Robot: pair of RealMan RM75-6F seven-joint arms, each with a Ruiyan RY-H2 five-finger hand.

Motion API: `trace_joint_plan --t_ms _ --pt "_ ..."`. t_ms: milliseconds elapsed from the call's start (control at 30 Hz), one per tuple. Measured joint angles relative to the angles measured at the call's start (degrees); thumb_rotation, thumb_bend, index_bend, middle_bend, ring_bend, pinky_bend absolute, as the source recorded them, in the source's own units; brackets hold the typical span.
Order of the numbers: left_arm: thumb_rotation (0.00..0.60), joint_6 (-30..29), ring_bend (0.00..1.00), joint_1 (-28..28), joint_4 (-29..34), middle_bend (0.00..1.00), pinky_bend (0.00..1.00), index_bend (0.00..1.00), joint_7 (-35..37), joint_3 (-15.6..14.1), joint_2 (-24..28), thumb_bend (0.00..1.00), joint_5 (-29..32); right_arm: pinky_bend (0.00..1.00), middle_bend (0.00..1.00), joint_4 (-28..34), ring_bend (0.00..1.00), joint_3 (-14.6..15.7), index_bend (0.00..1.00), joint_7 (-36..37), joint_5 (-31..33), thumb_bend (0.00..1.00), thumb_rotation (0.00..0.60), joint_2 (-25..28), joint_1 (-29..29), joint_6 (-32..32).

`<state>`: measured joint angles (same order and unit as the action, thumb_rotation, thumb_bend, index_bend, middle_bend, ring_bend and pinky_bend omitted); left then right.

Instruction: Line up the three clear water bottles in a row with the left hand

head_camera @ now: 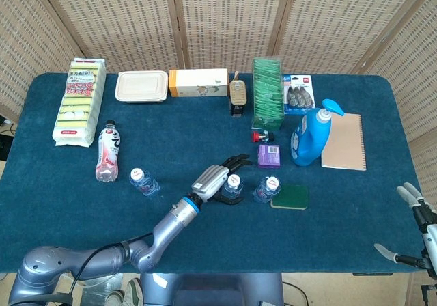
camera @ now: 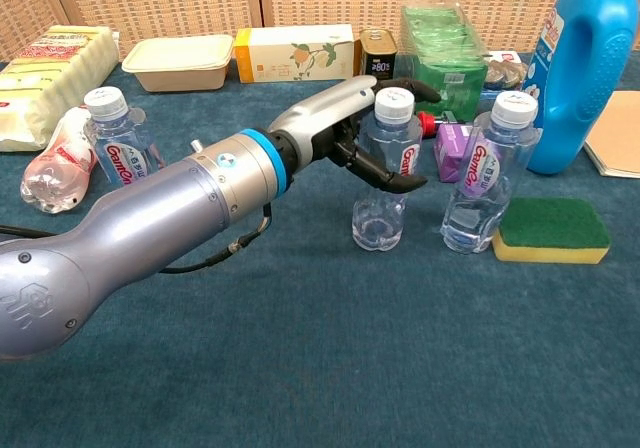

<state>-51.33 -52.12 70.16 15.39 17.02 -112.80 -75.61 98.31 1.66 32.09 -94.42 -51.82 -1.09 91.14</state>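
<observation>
The middle bottle (camera: pixel 385 173) stands on the tabletop (camera: pixel 400 348) just left of the right bottle (camera: pixel 485 173); nearly empty, so probably light, tippy and squashy. The left hand (camera: pixel 345 133) has fingers (camera: pixel 385 175) loosely spread around it, maybe touching. I'd grab mid-body, gently.
</observation>
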Motion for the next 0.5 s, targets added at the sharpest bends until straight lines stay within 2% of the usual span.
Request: trace_joint_plan --t_ms 233,333,500 --pt "0.600 -1.6 0.00 0.8 4.1 0.01 0.26 0.01 0.9 0.0 2.3 0.25 -0.8 0.00 0.00 -0.1 0.00 0.1 0.01 0.2 -0.3 0.00 0.600 0.0 -0.2 0.5" --pt "0.600 -2.7 0.00 1.5 7.0 0.00 0.20 0.00 1.0 0.2 4.3 0.24 -1.2 0.00 0.00 -0.1 0.00 0.1 0.01 0.1 -0.5 0.00 0.600 0.0 -0.2 0.6" --pt "0.600 -4.6 0.00 2.8 13.5 0.00 0.16 0.00 1.0 0.9 9.0 0.22 -1.7 0.00 0.00 0.1 0.00 0.3 0.01 -0.4 -1.0 0.00 0.600 0.0 -0.2 0.7"
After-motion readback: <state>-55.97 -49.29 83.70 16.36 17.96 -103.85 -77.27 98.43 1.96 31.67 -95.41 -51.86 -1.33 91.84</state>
